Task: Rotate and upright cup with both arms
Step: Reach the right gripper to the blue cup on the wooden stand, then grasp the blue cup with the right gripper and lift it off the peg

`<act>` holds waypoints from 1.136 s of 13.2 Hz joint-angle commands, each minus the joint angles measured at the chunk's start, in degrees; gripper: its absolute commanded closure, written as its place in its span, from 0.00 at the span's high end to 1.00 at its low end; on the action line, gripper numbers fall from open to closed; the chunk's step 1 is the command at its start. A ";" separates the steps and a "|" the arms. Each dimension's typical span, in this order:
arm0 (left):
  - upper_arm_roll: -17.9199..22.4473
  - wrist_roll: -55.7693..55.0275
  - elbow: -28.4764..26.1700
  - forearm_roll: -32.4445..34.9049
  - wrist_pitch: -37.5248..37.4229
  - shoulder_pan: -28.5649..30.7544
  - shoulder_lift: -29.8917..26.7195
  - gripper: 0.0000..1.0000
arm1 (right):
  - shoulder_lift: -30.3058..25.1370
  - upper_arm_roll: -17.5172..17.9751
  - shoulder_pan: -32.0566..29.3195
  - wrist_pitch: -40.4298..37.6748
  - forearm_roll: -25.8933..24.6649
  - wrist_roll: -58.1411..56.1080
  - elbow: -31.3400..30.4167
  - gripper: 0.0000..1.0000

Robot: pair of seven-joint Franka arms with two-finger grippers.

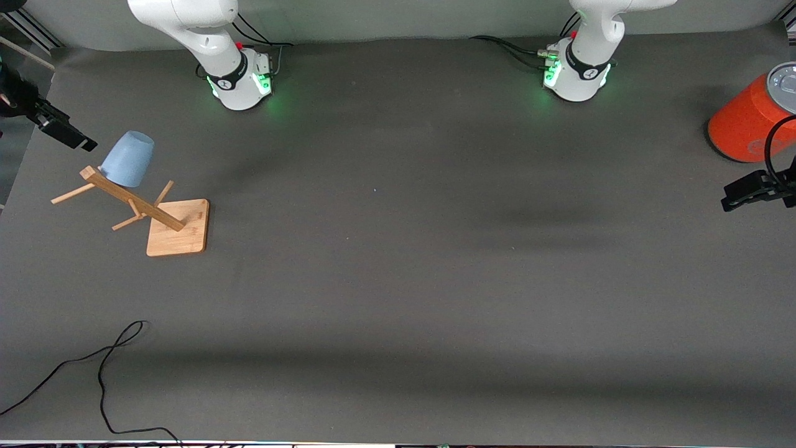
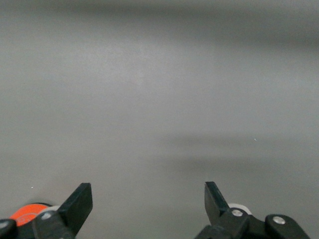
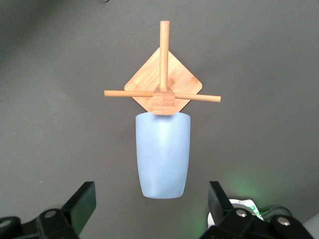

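The cup [image 1: 128, 159] hangs mouth-down on a peg of the wooden rack [image 1: 177, 235], toward the right arm's end of the table [image 1: 398, 280]. The right gripper [image 3: 149, 206] hovers above the rack, fingers spread, cup apart from them and centred between. The left gripper [image 2: 148, 203] hangs well apart from the rack, beside the orange cylinder [image 1: 746, 121], fingers spread on nothing.

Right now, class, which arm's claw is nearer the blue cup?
Right. The right claw hangs open just above the cup; the left claw is over the table's other end.
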 commanded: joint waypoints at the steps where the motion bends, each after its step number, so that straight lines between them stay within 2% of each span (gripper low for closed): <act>1: 0.22 0.27 0.67 -0.46 -1.23 -2.25 0.13 1.00 | -1.44 -0.33 0.50 4.04 1.19 2.32 -4.61 1.00; 4: -0.13 0.00 -0.03 -0.46 -2.98 -2.96 0.13 1.00 | -1.00 -2.00 0.50 11.42 1.89 1.62 -11.20 1.00; 8: -0.57 0.70 0.06 -0.46 -3.87 -2.35 -0.13 1.00 | -0.56 -2.18 0.50 18.72 2.25 1.62 -17.88 1.00; 12: -0.57 0.71 -0.03 -0.46 -3.96 -2.17 -0.22 1.00 | -0.12 -2.18 0.50 20.14 2.25 1.62 -18.77 1.00; 13: -0.57 0.71 0.06 -0.46 -4.30 -2.17 -0.22 1.00 | -0.12 -2.18 0.50 20.14 2.68 1.53 -18.78 0.89; 14: -0.57 0.71 0.06 -0.46 -4.40 -2.17 -0.22 1.00 | -0.12 -2.18 0.50 20.05 3.21 0.92 -18.78 0.54; 15: -0.57 0.79 0.14 -0.46 -4.31 -2.09 -0.22 1.00 | -0.12 -2.18 0.50 19.97 3.21 0.13 -18.78 0.27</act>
